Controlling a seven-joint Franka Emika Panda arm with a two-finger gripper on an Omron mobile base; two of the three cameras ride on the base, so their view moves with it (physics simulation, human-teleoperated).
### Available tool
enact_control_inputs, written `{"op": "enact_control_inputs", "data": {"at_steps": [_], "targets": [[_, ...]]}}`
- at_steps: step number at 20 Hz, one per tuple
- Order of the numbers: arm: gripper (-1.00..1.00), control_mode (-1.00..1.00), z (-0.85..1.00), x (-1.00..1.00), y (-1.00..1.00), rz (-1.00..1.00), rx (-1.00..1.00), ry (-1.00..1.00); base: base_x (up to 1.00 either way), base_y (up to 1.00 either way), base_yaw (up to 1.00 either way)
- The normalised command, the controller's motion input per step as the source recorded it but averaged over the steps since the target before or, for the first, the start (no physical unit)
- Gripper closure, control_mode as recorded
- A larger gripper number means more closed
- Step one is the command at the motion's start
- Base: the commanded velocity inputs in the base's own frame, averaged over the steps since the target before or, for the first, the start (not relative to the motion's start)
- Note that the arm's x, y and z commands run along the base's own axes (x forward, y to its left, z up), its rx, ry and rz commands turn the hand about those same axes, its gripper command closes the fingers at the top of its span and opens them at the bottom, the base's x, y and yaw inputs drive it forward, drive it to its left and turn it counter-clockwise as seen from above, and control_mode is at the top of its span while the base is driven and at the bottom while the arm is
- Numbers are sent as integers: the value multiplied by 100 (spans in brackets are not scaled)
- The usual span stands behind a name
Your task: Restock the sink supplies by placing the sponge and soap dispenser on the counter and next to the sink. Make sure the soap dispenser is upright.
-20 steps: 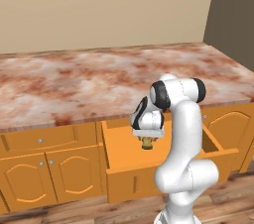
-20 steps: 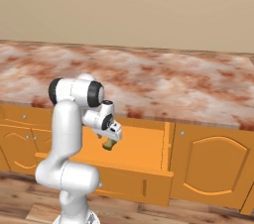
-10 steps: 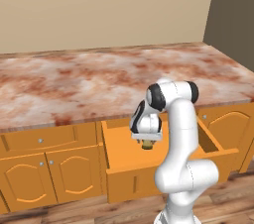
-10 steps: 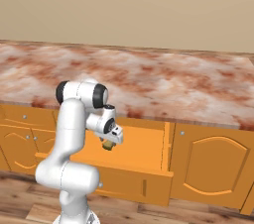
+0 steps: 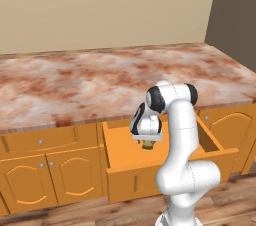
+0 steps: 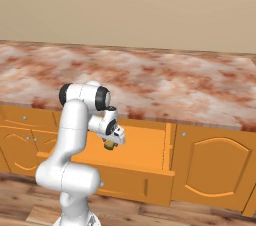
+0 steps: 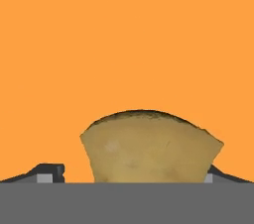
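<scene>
Working left to right in the left base view: at nine o'clock I have closed cabinet doors (image 5: 50,177) under the counter (image 5: 75,85), then the open drawer (image 5: 125,170) at centre, and my arm standing in front of it with the gripper (image 5: 147,144) dipped into the drawer cavity. The sponge (image 5: 148,145) shows as a small tan lump right at the fingertips. In the hand view the sponge (image 7: 151,148) sits at six o'clock between my two fingers (image 7: 47,173), which stand spread wide on either side of it. I cannot see pad contact, so I judge it straddled, not yet pinched.

What worries me: the sponge is soft and narrow at the waist. If I close off-centre it may squirt out or tip against the drawer floor. If I lift too early, it stays behind. I'd also guess the wrist sits close under the counter lip; a straight pull upward could knock the hand against that edge.

Room to move: in the right base view the drawer (image 6: 145,170) offers open floor toward three o'clock of the gripper (image 6: 111,143), and the way out is back toward me, then up. The counter (image 6: 175,85) above is broad and bare from this side. I cannot see the sink or dispenser from here.
</scene>
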Motion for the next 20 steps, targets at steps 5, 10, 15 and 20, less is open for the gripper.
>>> {"op": "enact_control_inputs", "data": {"at_steps": [5, 10, 15, 20], "targets": [[100, -100, -22, -29, 0, 0, 0, -3, 0, 0, 0], [100, -100, 0, -32, 0, 0, 0, -3, 0, 0, 0], [100, -100, 24, -43, 0, 0, 0, -3, 0, 0, 0], [100, -100, 93, -35, -6, -1, -1, -11, 0, 0, 0]]}}
